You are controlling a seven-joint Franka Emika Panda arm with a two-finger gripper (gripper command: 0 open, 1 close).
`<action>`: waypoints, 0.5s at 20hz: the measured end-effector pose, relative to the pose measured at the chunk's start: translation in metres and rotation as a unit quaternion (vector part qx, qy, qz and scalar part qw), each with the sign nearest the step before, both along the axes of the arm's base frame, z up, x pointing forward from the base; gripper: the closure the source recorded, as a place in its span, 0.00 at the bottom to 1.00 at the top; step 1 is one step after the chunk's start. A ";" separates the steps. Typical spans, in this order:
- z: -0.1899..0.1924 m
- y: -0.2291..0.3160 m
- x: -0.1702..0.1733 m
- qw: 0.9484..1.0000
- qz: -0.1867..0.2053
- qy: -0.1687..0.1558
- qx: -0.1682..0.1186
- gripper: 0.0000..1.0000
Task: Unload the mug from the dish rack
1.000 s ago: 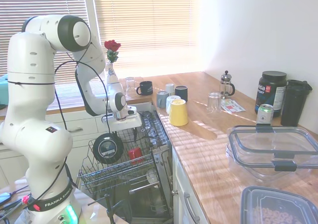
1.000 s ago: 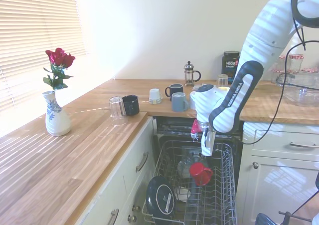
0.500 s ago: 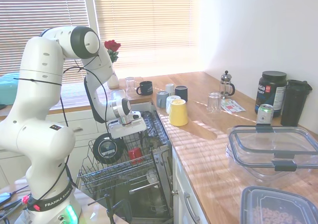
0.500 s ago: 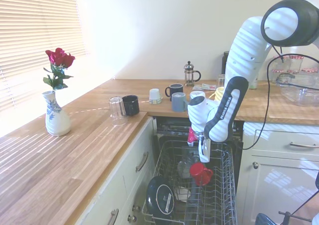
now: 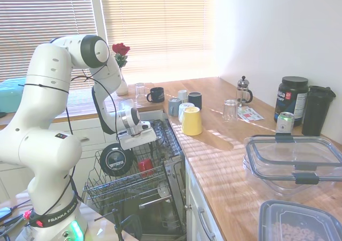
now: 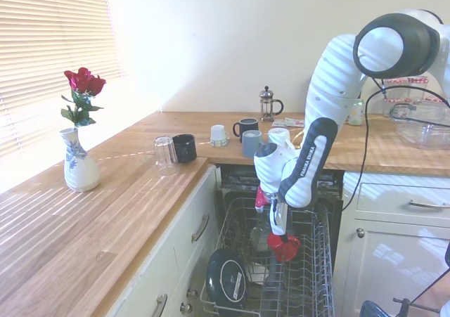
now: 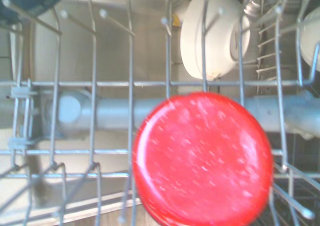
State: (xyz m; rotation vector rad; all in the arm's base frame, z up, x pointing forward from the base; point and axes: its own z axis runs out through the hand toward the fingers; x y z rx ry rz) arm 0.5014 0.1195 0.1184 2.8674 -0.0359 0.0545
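Mug: small glossy red ceramic-looking mug (image 6: 284,246), standing upside down so that its flat round base (image 7: 202,158) faces up toward the wrist camera.
Where it sits: in the grey metal wire dish rack (image 5: 101,190), the dishwasher pull-out basket with upright tines; in the first exterior view it shows as a red patch (image 5: 145,166) just beside the round black lid-like disc (image 5: 116,159) leaning in the rack.
Neighbours below: a white rounded dish (image 7: 212,33) lies under the wires close by; the mug covers the wires behind it in the wrist view.
Tool: the white arm's two-finger gripper (image 6: 278,227) hangs directly over the mug, very close to its base; whether the fingers are spread or closed I cannot tell, and nothing appears to be gripped.
Handle: visible in the second exterior view, pointing right.
Handling, as a judgement: stiff and fairly light, but glazed and slick, possibly wet, and breakable if dropped or knocked on the wires.
Where to take hold, as a judgement: across the side wall just under the upturned base, fingers straddling the body; the base alone offers no purchase.
Risk: rim or handle snagging a tine on lift, so a straight upward pull seems safest.
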 end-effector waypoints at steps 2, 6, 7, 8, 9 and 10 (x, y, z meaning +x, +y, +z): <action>-0.016 -0.003 -0.005 1.000 0.001 0.011 -0.006 0.00; -0.022 -0.008 -0.007 1.000 0.005 0.007 -0.020 0.00; -0.022 -0.006 -0.008 1.000 0.005 0.006 -0.021 0.00; -0.023 -0.004 -0.009 1.000 0.006 0.005 -0.023 0.00; -0.024 -0.002 -0.011 1.000 0.008 0.006 -0.024 0.00; -0.025 -0.001 -0.013 1.000 0.010 0.008 -0.025 0.00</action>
